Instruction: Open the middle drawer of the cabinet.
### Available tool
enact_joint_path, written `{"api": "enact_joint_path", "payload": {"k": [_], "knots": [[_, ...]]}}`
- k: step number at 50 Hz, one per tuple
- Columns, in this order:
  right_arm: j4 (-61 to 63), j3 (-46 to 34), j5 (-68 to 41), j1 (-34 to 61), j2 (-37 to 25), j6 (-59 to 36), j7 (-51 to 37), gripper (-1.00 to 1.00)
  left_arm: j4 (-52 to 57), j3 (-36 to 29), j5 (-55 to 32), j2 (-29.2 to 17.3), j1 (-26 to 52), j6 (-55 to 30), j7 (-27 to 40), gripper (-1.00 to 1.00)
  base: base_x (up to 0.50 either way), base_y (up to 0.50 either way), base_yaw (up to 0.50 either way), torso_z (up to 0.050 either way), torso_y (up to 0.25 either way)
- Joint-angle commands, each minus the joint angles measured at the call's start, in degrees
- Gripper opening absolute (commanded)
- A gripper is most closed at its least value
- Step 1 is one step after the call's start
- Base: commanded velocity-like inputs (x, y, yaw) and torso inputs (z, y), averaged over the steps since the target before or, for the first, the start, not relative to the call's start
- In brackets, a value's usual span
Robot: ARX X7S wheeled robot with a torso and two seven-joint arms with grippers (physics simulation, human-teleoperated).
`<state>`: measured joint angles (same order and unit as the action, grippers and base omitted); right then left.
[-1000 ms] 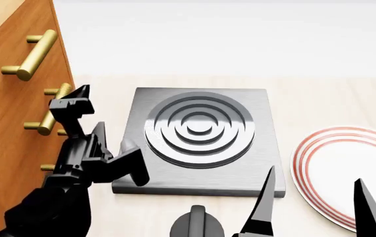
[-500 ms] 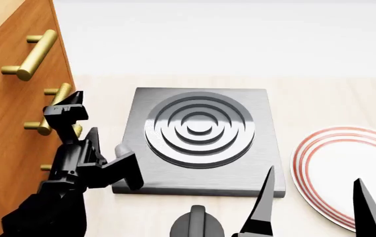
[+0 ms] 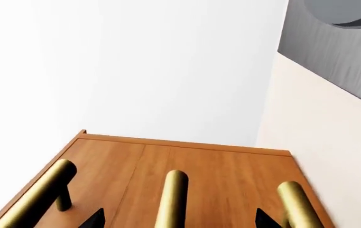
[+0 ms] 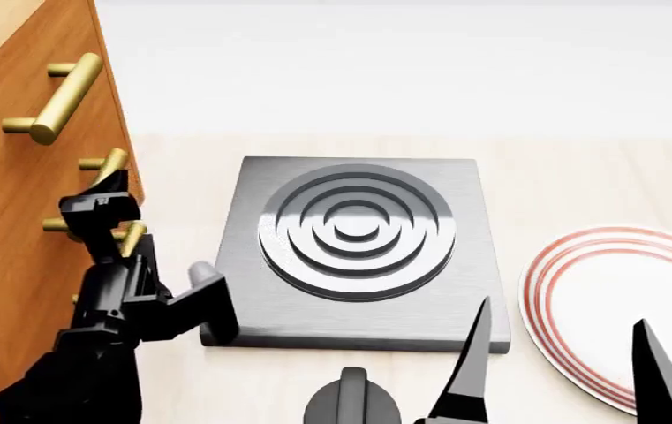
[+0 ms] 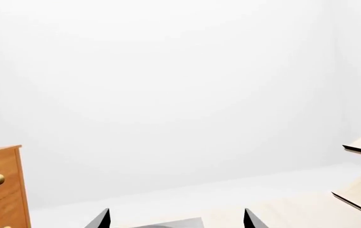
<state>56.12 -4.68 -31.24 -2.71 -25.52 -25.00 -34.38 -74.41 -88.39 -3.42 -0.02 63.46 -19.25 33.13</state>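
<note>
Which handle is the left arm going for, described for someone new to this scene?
Find the wooden cabinet left of the grey hob. Three brass bar handles run down its front. The target is the middle handle, directly at the left gripper, unlike the clear top handle.

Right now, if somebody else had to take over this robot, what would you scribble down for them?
Left gripper: open, fingers either side of the middle handle, not closed on it yet.
Right gripper: open, idle low over the counter beside the striped plate, holding nothing.
The cabinet stands at the left of the counter, next to the grey burner plate. The drawer looks fully shut, flush with the ones above and below.
Under way: the approach to the handle.
Left: close on the handle, pull the drawer straight out, let go.
</note>
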Motion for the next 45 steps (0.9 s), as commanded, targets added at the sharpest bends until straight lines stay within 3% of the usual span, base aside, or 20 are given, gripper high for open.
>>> {"api": "enact_joint_path", "payload": {"k": [1, 45], "knots": [[-0.3, -0.5, 0.1, 0.1, -0.3, 0.4, -0.2, 1.00, -0.6, 1.3, 1.0, -0.1, 0.1, -2.0, -0.3, 1.00, 0.00, 0.00, 0.00, 0.000, 0.000], [-0.7, -1.6, -0.1, 0.3, -1.6, 1.3, -1.8, 1.00, -0.6, 2.9, 3.5, -2.4, 0.2, -4.3, 1.7, 1.00, 0.00, 0.00, 0.00, 0.000, 0.000]]}}
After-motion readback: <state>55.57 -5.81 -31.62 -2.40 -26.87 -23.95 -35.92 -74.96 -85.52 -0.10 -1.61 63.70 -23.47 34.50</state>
